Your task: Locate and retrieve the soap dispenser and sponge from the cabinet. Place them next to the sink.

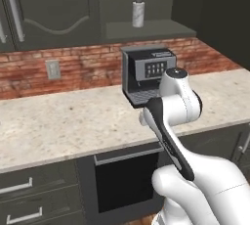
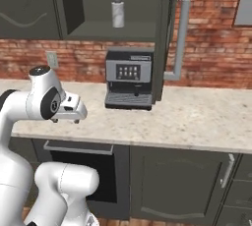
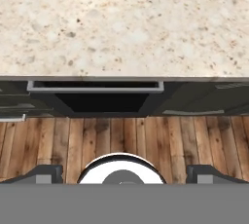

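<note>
Soap dispenser (image 1: 138,10): stands upright on the shelf of the open upper cabinet (image 1: 146,29), in the upper centre of the left base view; in the right base view it appears at top centre (image 2: 117,11), inside the same cabinet (image 2: 113,31). The cabinet door (image 2: 165,38) is swung open, its silver handle (image 2: 181,36) facing outward at upper right.

Coffee machine (image 1: 148,75): sits on the speckled worktop (image 1: 58,123) directly below the cabinet, against the brick wall (image 1: 88,67).

Tool (image 3: 124,172): in the hand view its two dark fingertips (image 3: 46,173) sit far apart at the lower left and lower right, spread wide with nothing between them. It points down over the worktop edge toward the wooden floor (image 3: 121,135).

Below the worktop edge, a dark recessed appliance front, possibly an oven or dishwasher, carries a silver handle (image 3: 95,89).
</note>
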Robot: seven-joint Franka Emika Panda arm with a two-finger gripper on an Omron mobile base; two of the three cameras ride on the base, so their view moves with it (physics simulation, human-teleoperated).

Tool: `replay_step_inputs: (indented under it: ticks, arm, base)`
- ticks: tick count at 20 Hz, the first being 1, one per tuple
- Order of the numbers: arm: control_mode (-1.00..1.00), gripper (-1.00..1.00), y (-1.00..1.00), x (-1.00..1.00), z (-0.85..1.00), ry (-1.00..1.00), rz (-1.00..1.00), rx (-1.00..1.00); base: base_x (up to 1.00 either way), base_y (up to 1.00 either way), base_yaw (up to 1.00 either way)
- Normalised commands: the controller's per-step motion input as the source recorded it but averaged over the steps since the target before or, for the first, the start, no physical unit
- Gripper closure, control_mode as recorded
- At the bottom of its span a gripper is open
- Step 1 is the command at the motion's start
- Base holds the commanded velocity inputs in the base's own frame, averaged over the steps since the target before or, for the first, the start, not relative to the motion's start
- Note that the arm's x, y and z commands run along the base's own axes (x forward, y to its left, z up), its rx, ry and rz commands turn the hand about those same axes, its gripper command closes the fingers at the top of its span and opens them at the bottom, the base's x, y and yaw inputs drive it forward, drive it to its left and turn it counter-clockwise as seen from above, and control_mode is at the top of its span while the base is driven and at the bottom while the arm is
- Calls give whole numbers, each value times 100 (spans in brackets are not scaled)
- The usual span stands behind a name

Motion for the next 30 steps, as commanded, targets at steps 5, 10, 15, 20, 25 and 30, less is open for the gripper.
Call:
replay_step_inputs:
  ticks: [5, 10, 15, 20, 25, 30]
  arm:
    - [100, -100, 0, 0, 0, 0, 0, 0]
    - [100, -100, 0, 0, 0, 0, 0, 0]
    - [100, -100, 0, 0, 0, 0, 0, 0]
    - [100, -100, 0, 0, 0, 0, 0, 0]
    - [100, -100, 0, 0, 0, 0, 0, 0]
    - [100, -100, 0, 0, 0, 0, 0, 0]
  base:
    - [52, -14, -3]
    - [49, -28, -1]
    - [66, -18, -2]
    - [79, -15, 0]
    - [61, -7, 0]
    - [68, -38, -5]
